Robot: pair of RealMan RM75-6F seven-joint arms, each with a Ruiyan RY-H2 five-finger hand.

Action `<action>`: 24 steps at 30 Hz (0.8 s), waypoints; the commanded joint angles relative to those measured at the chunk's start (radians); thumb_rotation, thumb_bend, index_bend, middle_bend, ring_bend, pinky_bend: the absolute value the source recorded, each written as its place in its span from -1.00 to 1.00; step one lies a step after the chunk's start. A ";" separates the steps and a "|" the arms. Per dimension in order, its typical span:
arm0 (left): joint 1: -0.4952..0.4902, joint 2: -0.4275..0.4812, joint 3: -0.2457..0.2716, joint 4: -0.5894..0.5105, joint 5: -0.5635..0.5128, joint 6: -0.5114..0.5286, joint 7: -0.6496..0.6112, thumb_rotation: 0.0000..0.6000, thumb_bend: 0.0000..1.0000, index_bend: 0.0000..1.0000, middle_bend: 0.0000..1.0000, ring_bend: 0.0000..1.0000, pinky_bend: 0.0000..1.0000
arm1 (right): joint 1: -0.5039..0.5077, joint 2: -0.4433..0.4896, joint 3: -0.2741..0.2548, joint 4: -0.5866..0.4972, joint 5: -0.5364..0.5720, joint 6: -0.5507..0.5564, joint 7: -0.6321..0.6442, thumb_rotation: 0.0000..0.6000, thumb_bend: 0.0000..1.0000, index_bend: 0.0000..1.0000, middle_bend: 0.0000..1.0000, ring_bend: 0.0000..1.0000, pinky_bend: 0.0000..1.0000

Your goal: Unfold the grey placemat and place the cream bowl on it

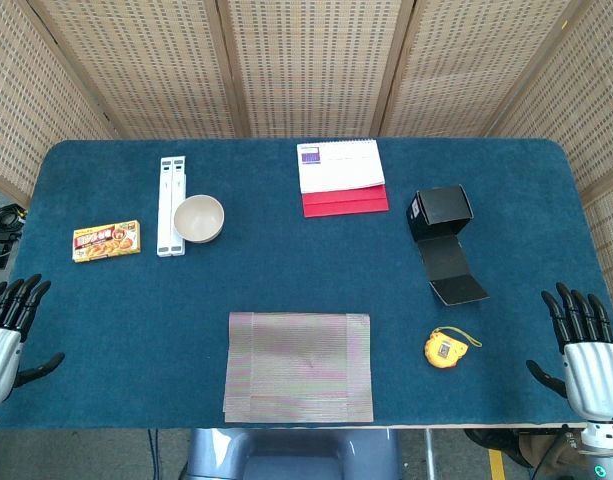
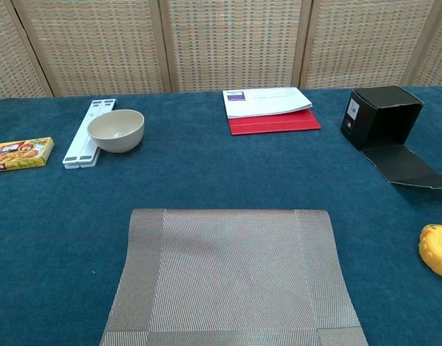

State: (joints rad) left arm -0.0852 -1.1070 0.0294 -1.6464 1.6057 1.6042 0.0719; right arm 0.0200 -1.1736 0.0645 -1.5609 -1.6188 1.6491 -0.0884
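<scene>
The grey placemat [image 1: 299, 366] [image 2: 231, 277] lies flat at the front middle of the blue table, its near edge at the table's front edge. The cream bowl [image 1: 198, 218] [image 2: 116, 130] stands upright at the back left, apart from the mat and touching a white bar. My left hand [image 1: 6, 335] hovers above the table's left edge, fingers spread, holding nothing. My right hand [image 1: 586, 350] hovers above the right front edge, fingers apart and empty. Neither hand shows in the chest view.
A white bar [image 1: 170, 205] [image 2: 87, 133] lies beside the bowl. A yellow food box [image 1: 107, 241] [image 2: 17, 153] is far left. A red-and-white calendar [image 1: 342, 179] [image 2: 270, 109] sits at the back. An open black box [image 1: 443, 235] [image 2: 383, 119] and yellow tape measure [image 1: 444, 349] [image 2: 437, 249] are right.
</scene>
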 commanded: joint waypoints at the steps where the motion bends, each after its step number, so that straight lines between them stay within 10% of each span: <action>1: 0.002 -0.003 -0.002 0.001 0.006 0.001 0.006 1.00 -1.00 -1.00 -1.00 -1.00 -1.00 | -0.001 0.001 0.000 -0.001 -0.001 0.001 0.000 1.00 -1.00 -1.00 -1.00 -1.00 -1.00; 18: -0.261 -0.151 0.080 0.184 0.395 -0.270 0.012 1.00 -1.00 -1.00 -1.00 -1.00 -1.00 | -0.001 -0.005 0.017 -0.025 0.038 -0.013 -0.068 1.00 -1.00 -1.00 -1.00 -1.00 -1.00; 24: -0.371 -0.279 0.113 0.318 0.548 -0.294 -0.016 1.00 -1.00 -0.72 -1.00 -1.00 -1.00 | 0.004 -0.012 0.036 -0.020 0.075 -0.027 -0.080 1.00 -1.00 -1.00 -1.00 -1.00 -1.00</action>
State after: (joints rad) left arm -0.4088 -1.3344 0.1207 -1.3805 2.1027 1.3279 0.0799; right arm 0.0225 -1.1842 0.0967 -1.5822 -1.5484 1.6252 -0.1674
